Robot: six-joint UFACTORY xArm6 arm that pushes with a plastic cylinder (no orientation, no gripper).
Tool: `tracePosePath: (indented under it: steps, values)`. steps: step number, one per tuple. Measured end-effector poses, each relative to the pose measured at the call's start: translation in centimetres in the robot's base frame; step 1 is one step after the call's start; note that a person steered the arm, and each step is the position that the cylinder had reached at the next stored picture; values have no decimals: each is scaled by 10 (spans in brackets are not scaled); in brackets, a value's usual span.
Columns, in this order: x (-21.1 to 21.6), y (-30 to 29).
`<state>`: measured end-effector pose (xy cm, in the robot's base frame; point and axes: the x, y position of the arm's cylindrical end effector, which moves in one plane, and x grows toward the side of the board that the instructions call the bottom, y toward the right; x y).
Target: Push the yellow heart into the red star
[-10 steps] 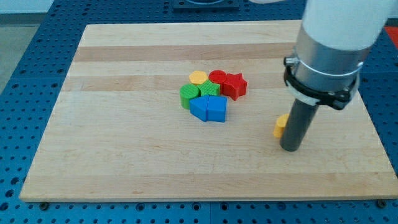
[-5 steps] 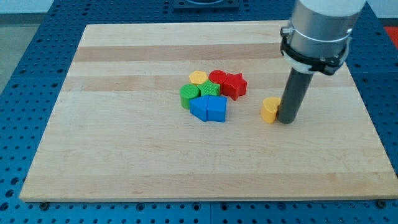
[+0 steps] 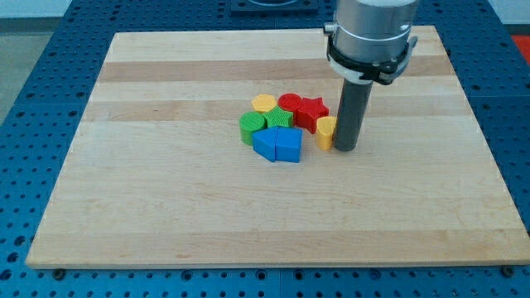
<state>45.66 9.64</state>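
Observation:
The yellow heart lies on the wooden board, touching the lower right side of the red star. My tip stands right against the heart's right side. The star sits at the right end of a tight cluster of blocks near the board's middle.
The cluster also holds a red round block, a yellow hexagon, two green blocks and two blue blocks. The wooden board lies on a blue perforated table.
My tip has moved to the view's left and up, pushing the yellow heart from the board's right part up against the red star.

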Motion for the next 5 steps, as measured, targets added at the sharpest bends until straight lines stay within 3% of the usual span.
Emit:
tracePosePath:
  steps: [5]
  values:
    - [-18,10]
